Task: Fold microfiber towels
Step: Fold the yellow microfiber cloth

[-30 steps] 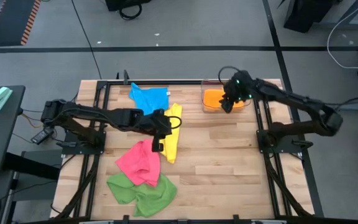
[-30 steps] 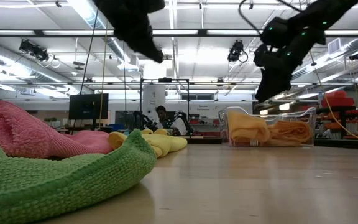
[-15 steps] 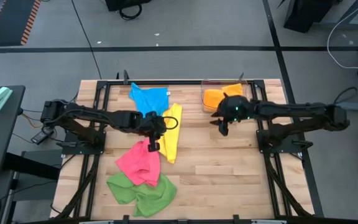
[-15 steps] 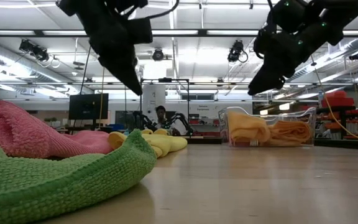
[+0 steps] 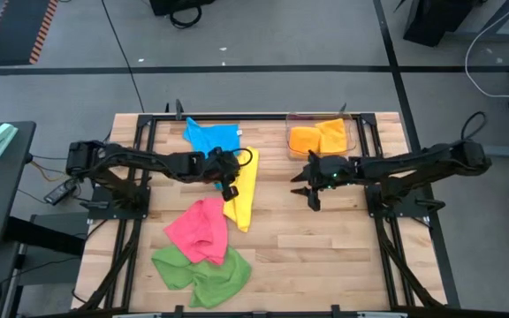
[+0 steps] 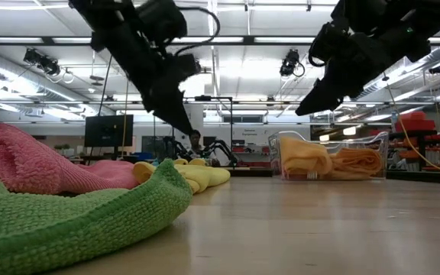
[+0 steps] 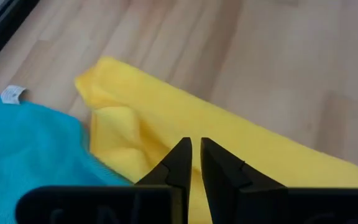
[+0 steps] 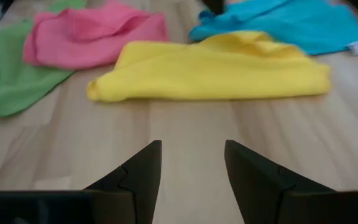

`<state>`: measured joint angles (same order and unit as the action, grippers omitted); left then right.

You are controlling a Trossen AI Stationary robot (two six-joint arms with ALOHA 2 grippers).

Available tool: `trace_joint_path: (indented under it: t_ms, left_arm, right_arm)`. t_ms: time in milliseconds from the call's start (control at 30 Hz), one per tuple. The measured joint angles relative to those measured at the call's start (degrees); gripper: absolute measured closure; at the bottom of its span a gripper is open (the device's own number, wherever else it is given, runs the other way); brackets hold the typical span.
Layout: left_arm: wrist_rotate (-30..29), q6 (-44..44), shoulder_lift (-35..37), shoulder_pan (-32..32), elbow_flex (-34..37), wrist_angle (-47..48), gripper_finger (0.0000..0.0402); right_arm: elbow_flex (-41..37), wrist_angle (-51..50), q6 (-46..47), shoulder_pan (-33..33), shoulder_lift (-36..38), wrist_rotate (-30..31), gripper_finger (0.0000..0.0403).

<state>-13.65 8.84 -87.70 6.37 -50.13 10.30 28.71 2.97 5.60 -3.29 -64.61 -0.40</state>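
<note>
Fingers of the left gripper (image 7: 194, 163) stand almost together, only a thin slit between them, and they pinch nothing; they hang just above the yellow towel (image 5: 242, 187), over its far end where it meets the blue towel (image 5: 212, 139). From where I stand, this is the relation that matters: the yellow towel lies as a long strip, its long axis running from the far side of the table (image 5: 325, 256) toward the near side, and the left gripper (image 5: 229, 177) is right on top of the far end of this strip.

Going to the right, the bare wood comes, and then the right gripper (image 5: 311, 183), with its fingers spread apart and empty. It is beside the strip, not over it, and it points across the open wood at the towel's long side (its wrist view shows the whole length of the yellow lying crosswise before the fingers). So the left arm is clearly the nearer one, and I think the right must still cross the gap before both can take the towel.

The pink towel (image 5: 198, 230) and the green towel (image 5: 201, 269) lie crumpled at the near side, the two orange towels (image 5: 316, 138) in the clear bin (image 5: 352, 146) at the far right.
</note>
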Motion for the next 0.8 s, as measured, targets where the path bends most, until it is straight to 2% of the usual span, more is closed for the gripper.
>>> trace_joint_path:
  t_ms: [167, 433, 533, 667, 800]
  left_arm:
    - [-5.0, 2.6, -4.9, 1.4, -0.1, -2.1, 0.0331]
    - [-5.7, 4.3, -7.5, 3.5, -0.1, -3.7, 0.0227]
    - [-5.7, 3.7, -8.7, 3.5, -0.1, -4.2, 0.0201]
    - [-5.7, 2.7, -10.9, 3.5, -0.2, -5.6, 0.0197]
    - [-6.5, 2.0, -11.9, 3.6, -0.2, -6.2, 0.0219]
  right_arm:
    - [0.0, 0.8, 1.0, 1.3, -2.7, 0.0, 0.0219]
    - [0.0, 1.8, 0.7, 1.2, -6.2, 0.0, 0.0219]
    - [0.0, 2.0, 0.6, 1.2, -6.6, 0.0, 0.0219]
    - [0.0, 2.7, 0.6, 1.2, -6.6, 0.0, 0.0219]
    - [0.0, 2.7, 0.6, 1.2, -6.6, 0.0, 0.0219]
